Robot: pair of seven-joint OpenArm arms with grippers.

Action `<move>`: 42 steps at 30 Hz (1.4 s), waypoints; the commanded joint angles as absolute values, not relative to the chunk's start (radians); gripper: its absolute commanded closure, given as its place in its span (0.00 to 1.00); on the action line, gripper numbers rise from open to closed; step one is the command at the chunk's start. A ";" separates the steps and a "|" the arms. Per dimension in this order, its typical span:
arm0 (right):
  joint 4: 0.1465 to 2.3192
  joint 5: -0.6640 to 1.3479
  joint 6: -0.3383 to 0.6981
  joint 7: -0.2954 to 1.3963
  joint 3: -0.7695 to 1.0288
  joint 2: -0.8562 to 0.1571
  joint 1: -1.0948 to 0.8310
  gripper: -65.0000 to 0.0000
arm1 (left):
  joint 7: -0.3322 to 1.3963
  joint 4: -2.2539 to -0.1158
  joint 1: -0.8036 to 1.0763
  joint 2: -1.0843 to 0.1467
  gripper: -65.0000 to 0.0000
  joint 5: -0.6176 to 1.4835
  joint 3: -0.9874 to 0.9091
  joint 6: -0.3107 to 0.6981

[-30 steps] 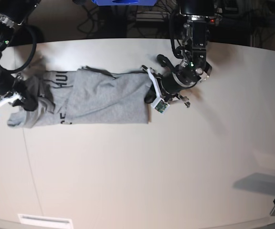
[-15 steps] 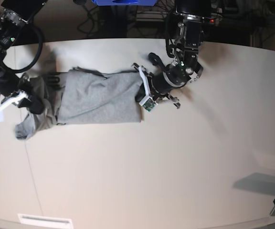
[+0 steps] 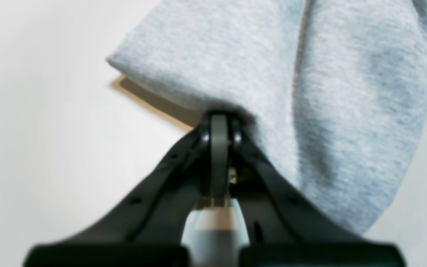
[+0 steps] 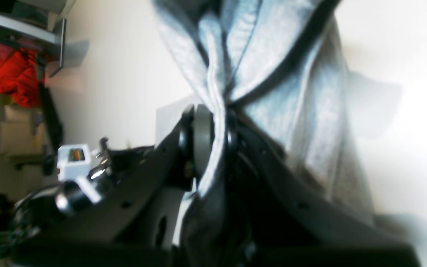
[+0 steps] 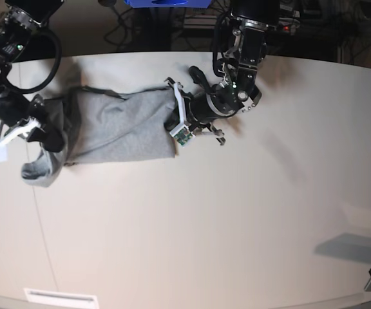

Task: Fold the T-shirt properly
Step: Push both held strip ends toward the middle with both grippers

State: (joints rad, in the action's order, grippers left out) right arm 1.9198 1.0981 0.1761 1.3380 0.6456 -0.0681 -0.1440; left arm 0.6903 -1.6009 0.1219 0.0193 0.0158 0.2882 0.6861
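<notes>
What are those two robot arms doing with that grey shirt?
They are folding a light heather-grey cotton T-shirt on a white table. The left pincer is pinched shut on one edge of the shirt. The right pincer grips a bunched end at the other side, lifted well off the table. The shirt lies between them as a narrow, partly folded band.
</notes>
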 commanded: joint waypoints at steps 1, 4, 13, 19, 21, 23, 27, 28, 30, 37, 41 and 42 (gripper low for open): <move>1.934 1.159 0.176 1.325 0.650 -0.077 -0.143 0.99 | 0.771 -1.590 0.128 0.021 1.00 -0.030 0.294 0.698; 1.934 1.198 0.176 1.325 0.650 -0.077 -0.157 0.99 | 0.771 -1.590 0.127 0.062 1.00 -0.039 0.285 0.698; 1.931 1.196 0.176 1.323 0.650 -0.062 -0.173 0.99 | 0.782 -1.590 0.128 0.120 1.00 -0.041 0.295 0.698; 1.929 1.196 0.151 1.325 0.630 -0.045 -0.183 0.99 | 0.823 -1.600 0.127 0.120 1.00 -0.033 0.294 0.698; 1.929 1.196 0.125 1.317 0.593 -0.042 -0.194 0.99 | 0.823 -1.600 0.127 0.120 1.00 -0.031 0.294 0.698; 1.929 1.196 0.097 1.314 0.561 -0.041 -0.205 0.99 | 0.823 -1.600 0.127 0.120 1.00 -0.031 0.294 0.698; 1.929 1.196 0.070 1.313 0.524 -0.025 -0.214 0.99 | 0.823 -1.601 0.127 0.120 1.00 -0.030 0.294 0.698; 1.929 1.196 0.070 1.313 0.522 -0.019 -0.214 0.99 | 0.823 -1.601 0.127 0.119 1.00 -0.030 0.294 0.698; 1.929 1.196 0.068 1.313 0.522 -0.013 -0.216 0.99 | 0.823 -1.601 0.128 0.117 1.00 -0.030 0.294 0.698; 1.894 1.196 0.038 1.313 0.522 -0.012 -0.216 0.98 | 0.823 -1.601 0.128 0.116 1.00 -0.033 0.294 0.698; 1.886 1.196 0.030 1.313 0.522 -0.012 -0.217 0.98 | 0.823 -1.601 0.127 0.116 1.00 -0.038 0.294 0.698; 1.886 1.196 0.030 1.313 0.522 -0.012 -0.217 0.98 | 0.823 -1.601 0.127 0.117 1.00 -0.038 0.294 0.698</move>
State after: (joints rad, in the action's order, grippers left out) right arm 1.8690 1.1618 0.0280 1.3178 0.5213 -0.0055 -0.2241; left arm 0.7670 -1.5993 0.1223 0.1165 -0.0002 0.2909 0.6868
